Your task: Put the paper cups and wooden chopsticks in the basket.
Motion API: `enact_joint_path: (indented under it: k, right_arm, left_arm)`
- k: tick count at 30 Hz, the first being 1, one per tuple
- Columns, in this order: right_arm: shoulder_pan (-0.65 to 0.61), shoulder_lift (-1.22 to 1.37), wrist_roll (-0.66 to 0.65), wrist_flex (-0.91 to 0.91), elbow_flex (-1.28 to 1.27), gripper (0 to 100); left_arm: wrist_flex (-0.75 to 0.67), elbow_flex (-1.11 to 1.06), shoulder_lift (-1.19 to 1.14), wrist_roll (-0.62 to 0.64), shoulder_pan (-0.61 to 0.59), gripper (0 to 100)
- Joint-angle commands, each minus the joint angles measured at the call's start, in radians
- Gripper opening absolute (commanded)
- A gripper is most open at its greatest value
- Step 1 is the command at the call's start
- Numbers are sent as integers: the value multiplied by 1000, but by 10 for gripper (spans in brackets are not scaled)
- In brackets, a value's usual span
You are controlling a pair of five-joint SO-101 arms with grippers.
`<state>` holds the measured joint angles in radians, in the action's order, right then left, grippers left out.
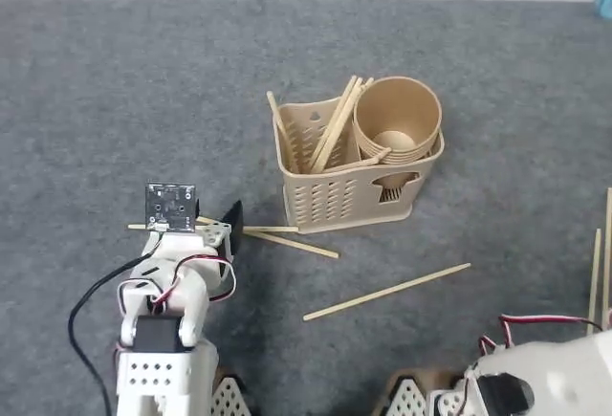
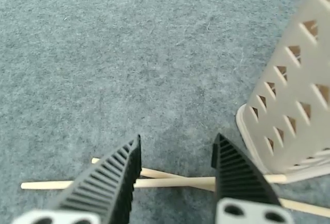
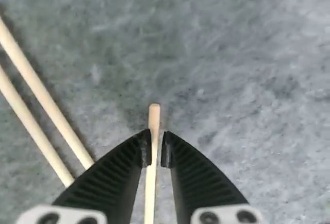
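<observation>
The beige slotted basket (image 1: pixel 344 191) stands mid-table with stacked paper cups (image 1: pixel 397 115) and several wooden chopsticks (image 1: pixel 335 124) inside. Two crossed chopsticks (image 1: pixel 287 241) lie just left of its front corner. My left gripper (image 2: pixel 178 141) is open and hovers low over that crossed pair (image 2: pixel 175 183), one finger on each side, with the basket wall (image 2: pixel 289 110) close by. My right gripper (image 3: pixel 154 139) is shut on a chopstick (image 3: pixel 153 113) whose tip pokes out past the fingertips. Two more chopsticks (image 3: pixel 36 95) lie side by side on the carpet beside it.
Grey carpet covers the table. A single chopstick (image 1: pixel 387 292) lies slanted in front of the basket, between the arms. Two chopsticks (image 1: pixel 596 277) lie near the right edge. The left arm's body (image 1: pixel 167 339) and the right arm's base (image 1: pixel 545 387) sit along the near edge.
</observation>
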<state>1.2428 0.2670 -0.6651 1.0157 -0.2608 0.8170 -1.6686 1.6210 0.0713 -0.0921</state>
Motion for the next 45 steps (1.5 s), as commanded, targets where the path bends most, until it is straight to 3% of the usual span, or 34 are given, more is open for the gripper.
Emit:
enact_joint_path:
  k: [1,21,24,28,39,45]
  right_arm:
    - [-7,-18,-15,-5,64,61]
    - [-30,163,-15,-21,140,54]
    - [-30,173,-15,-21,141,1]
    - [-24,140,-12,-12,141,7]
    - [-44,-236,-15,478,298,8]
    - [-94,-529,46,576,319,8]
  left_arm:
    - [0,7,15,-11,8,209]
    - [0,7,15,-11,8,209]
    - [0,7,15,-11,8,209]
    - [0,7,15,-11,8,209]
    - [0,7,15,-11,8,209]
    - [0,7,15,-11,8,209]
